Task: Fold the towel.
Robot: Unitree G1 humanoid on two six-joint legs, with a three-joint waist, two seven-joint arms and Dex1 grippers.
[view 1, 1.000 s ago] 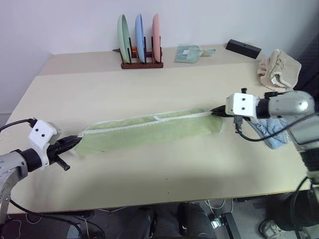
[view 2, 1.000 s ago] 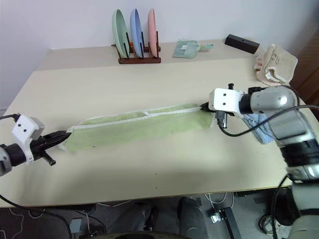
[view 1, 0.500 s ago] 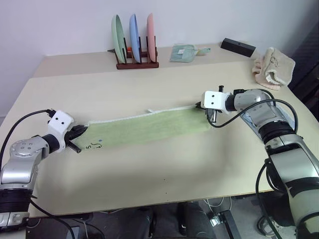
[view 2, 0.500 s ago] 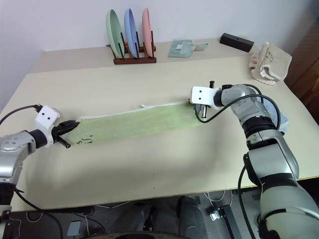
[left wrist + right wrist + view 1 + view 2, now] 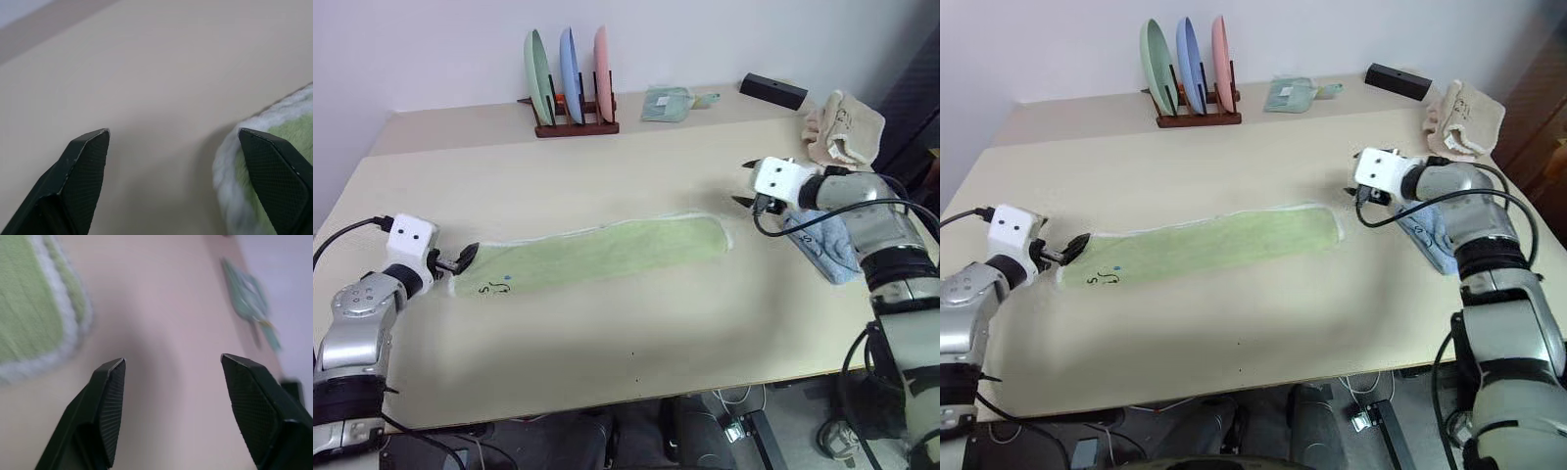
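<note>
The towel, a long light green strip with whitish edging, lies flat across the table, with dark embroidered marks near its left end. My left gripper sits at that left end and is open. In the left wrist view its fingers stand wide apart over bare table, and the towel's edge lies beside one finger. My right gripper hovers open, a little beyond and to the right of the towel's right end. In the right wrist view the towel's corner lies off to one side of the gripper.
A wooden rack with three plates, a small teal cloth and a black box stand along the far edge. A beige cloth lies at the far right. A light blue cloth lies under my right forearm.
Both grippers have opened and let go of the towel's ends, and it now lies flat. The right gripper has drawn away to the right. The camera has shifted.
</note>
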